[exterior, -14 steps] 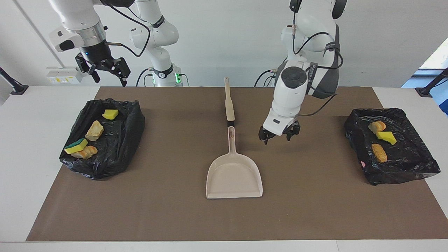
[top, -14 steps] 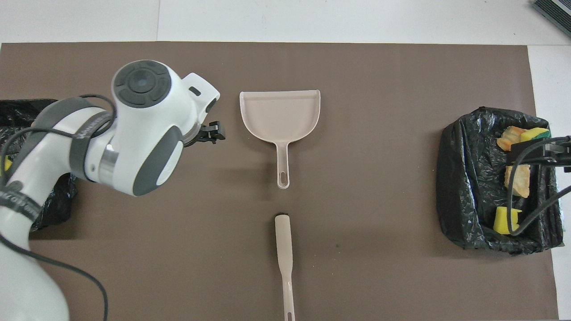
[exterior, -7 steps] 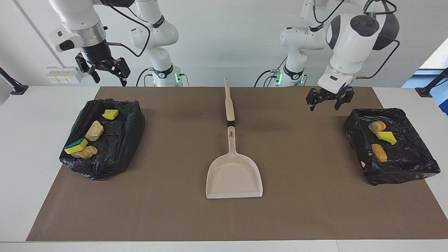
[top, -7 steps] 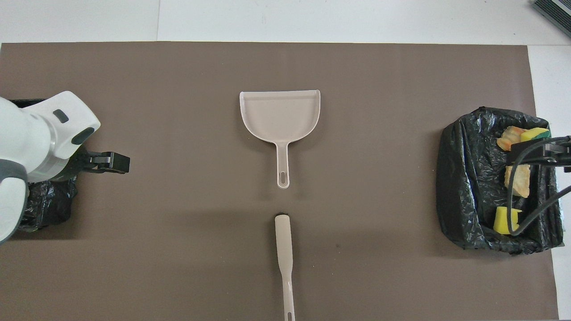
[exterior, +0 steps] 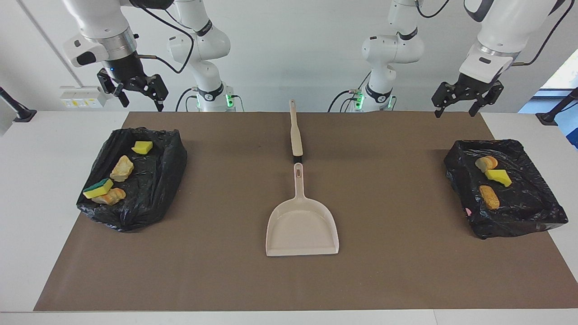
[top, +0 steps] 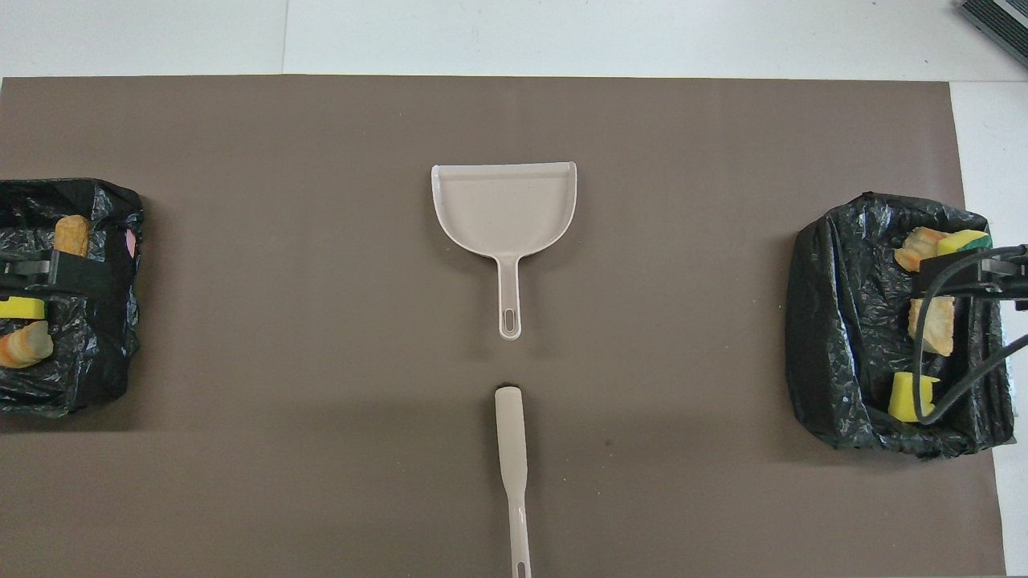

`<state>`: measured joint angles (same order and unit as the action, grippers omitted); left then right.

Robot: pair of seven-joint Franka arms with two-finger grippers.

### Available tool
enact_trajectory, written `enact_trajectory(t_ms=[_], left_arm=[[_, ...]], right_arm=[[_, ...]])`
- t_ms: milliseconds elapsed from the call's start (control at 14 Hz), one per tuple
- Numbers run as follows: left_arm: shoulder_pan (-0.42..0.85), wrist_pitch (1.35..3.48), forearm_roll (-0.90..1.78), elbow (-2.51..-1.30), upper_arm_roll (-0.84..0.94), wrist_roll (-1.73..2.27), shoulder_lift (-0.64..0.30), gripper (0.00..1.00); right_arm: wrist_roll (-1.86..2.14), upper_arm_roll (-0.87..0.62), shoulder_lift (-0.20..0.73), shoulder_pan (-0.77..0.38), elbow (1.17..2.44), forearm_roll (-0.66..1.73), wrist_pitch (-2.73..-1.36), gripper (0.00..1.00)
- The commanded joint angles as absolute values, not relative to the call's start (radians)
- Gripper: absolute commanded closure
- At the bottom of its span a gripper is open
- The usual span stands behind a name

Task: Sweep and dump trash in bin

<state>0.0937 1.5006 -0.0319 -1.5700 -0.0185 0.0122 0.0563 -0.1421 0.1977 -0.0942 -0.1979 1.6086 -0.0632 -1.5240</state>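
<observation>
All seven trash pieces lie in two black-bagged bins: four in the bin (exterior: 131, 178) under the raised right hand (exterior: 135, 92), three in the bin (exterior: 505, 194) below the raised left hand (exterior: 465, 97). Both hands' fingers stand apart, empty. The dustpan (exterior: 301, 225) and brush (exterior: 295, 131) lie mid-mat on the bench, open mat all around. No readable writing.

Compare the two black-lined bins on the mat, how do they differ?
The bin at the right arm's end holds four pieces, one a green-backed sponge; the bin at the left arm's end holds three, none green-backed. The first bag bulges unevenly; the second keeps a squarer shape. Both are black-lined, with yellow sponge and tan lumps.
</observation>
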Motion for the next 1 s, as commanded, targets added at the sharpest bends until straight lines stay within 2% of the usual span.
enact_trajectory(t_ms=[0,929], left_arm=[[0.078,1.44,-0.017,-1.477,-0.009,-0.014,-0.006,0.0],[0.089,1.447,-0.025,-1.513,0.002,-0.014,0.026,0.0]], right_arm=[[-0.135,0.192,-0.1,-0.189,1.614,-0.054,-1.513,0.0],[-0.135,0.192,-0.1,-0.189,1.614,-0.054,-1.513,0.0]])
